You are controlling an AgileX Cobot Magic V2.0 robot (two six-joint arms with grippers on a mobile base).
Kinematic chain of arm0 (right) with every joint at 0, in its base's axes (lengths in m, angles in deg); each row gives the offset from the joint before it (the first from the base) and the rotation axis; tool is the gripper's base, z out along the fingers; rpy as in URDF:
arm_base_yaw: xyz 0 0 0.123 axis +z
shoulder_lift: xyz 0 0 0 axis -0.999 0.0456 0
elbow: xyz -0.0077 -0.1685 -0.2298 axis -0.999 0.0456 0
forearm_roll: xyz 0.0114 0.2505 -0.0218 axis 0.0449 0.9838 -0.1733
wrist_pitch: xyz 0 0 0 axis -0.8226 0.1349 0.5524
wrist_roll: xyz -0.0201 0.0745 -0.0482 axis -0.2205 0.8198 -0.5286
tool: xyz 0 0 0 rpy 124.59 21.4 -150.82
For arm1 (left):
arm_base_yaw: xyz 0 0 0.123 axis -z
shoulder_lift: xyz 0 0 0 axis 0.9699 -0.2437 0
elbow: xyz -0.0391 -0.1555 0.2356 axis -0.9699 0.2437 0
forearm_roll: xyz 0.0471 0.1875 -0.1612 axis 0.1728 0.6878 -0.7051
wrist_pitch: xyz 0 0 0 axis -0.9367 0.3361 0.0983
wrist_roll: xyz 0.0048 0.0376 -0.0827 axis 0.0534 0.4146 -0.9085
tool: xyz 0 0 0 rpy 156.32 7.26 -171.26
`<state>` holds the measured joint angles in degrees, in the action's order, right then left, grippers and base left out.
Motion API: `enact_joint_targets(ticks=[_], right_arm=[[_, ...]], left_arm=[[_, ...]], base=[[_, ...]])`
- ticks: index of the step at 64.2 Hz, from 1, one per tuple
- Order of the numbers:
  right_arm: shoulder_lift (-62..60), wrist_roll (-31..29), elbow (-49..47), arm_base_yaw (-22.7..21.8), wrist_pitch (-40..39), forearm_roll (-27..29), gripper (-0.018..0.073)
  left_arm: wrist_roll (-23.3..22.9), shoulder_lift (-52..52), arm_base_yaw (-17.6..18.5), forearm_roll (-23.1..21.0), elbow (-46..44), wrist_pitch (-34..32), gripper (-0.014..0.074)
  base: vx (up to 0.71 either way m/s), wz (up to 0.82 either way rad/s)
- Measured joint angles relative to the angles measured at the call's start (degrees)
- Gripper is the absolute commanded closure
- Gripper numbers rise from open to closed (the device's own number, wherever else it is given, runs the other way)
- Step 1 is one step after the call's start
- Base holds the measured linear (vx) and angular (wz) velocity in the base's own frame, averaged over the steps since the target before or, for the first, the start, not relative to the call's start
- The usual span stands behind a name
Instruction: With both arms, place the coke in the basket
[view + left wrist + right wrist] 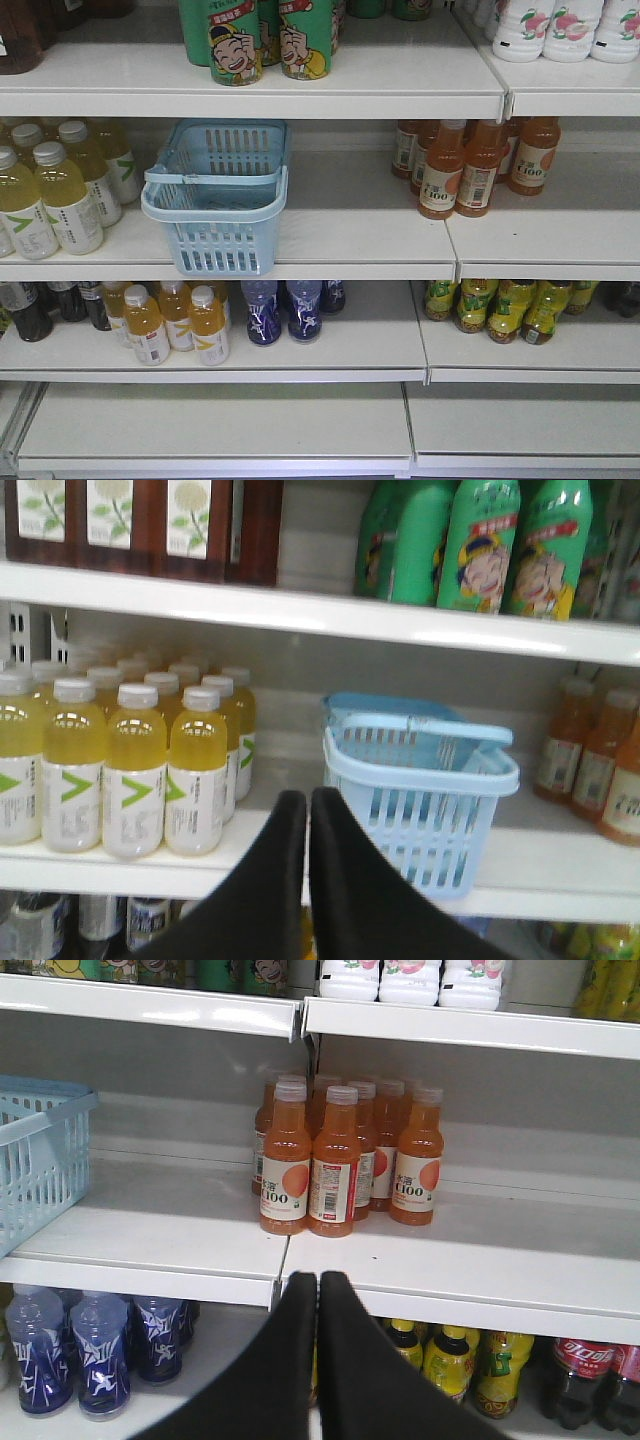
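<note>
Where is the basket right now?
Front view: the basket sits left of centre on the second shelf down, yellow bottles beside its left, orange bottles farther right.

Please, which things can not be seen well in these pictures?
Red coke bottle: in no view.
Basket: right wrist view, cut by left edge.
Dark cola bottles: right wrist view, tops hidden by the shelf.
Orange drink labels: left wrist view, blurred.
Arms: only the shut left claw and right claw show.

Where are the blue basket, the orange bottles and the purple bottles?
basket (222, 248): front view, slotted front wall.
orange bottles (333, 1185): right wrist view, front bottle's label.
purple bottles (263, 315): front view, leftmost bottle's body.
</note>
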<state>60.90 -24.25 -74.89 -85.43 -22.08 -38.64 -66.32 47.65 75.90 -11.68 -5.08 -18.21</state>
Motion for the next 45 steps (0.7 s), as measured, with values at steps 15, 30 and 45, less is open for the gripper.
enact_joint_targets(ticks=[15,30,45], right_arm=[[0.00,0.00,0.00,0.00,0.00,0.00,0.0568],[0.00,0.00,0.00,0.00,0.00,0.00,0.0568],[0.00,0.00,0.00,0.00,0.00,0.00,0.0568]], left_arm=[[-0.43,-14.10,0.00,-0.33,-12.93,4.54,0.0603],[-0.49,-26.73,0.00,-0.38,-16.84,1.98,0.0602],[-0.18,-32.13,0.00,-0.27,-16.94,1.07,0.0551]], base=[[0.00,0.00],[0.00,0.00],[0.00,0.00]])
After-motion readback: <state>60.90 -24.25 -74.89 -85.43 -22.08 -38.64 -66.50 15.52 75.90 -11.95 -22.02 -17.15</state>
